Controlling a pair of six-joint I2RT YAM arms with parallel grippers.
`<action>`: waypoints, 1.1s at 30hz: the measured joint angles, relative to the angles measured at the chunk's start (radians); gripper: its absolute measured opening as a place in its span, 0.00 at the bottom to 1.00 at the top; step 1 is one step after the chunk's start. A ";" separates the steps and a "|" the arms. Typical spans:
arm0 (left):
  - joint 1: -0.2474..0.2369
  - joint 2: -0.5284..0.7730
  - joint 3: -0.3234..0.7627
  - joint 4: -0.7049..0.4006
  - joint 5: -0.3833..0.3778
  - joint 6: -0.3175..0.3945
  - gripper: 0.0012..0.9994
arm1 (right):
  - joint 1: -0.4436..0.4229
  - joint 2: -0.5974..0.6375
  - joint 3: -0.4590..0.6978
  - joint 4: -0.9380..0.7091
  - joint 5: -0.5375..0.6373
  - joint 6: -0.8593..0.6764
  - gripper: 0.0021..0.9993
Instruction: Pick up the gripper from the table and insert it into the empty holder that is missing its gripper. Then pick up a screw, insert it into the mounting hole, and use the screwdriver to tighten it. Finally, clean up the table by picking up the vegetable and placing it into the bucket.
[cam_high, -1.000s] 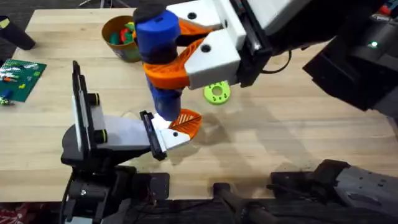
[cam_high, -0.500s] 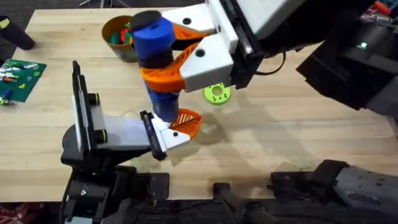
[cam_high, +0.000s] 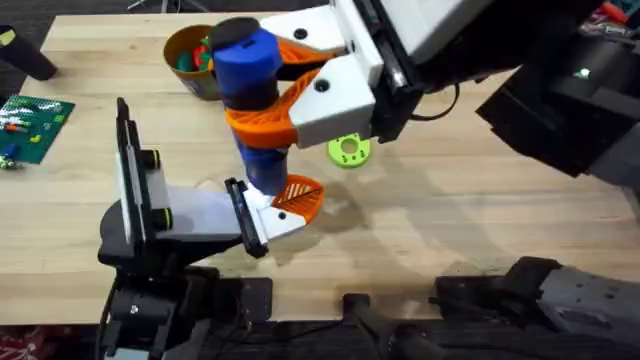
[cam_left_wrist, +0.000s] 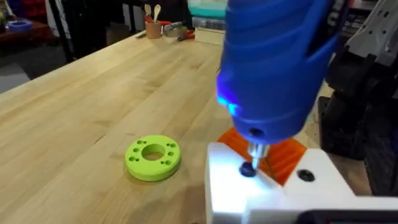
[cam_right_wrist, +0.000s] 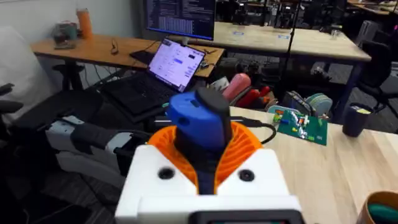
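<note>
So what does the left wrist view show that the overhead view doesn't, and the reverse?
Left wrist view alone: the screwdriver's metal bit meeting a dark screw on the holder's white body, and a blue glow on the barrel. Overhead alone: the bucket with items inside, the holder's tall black plate, and the right gripper shut on the screwdriver. Both: the lime-green ring, the orange ribbed gripper, the wooden table.

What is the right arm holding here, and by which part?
The right gripper holds the screwdriver upright, jaws clamped around its upper barrel just below the black cap, bit down on the holder.
</note>
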 joint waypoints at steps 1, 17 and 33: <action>0.000 0.000 0.000 0.000 0.000 0.000 0.00 | 0.000 0.000 0.000 0.003 0.000 0.000 0.10; 0.000 0.000 0.000 0.000 0.000 0.000 0.00 | -0.004 0.000 0.000 0.028 0.000 0.005 0.10; 0.000 0.000 0.000 0.000 0.000 0.000 0.00 | -0.006 0.000 0.000 0.011 0.000 0.009 0.10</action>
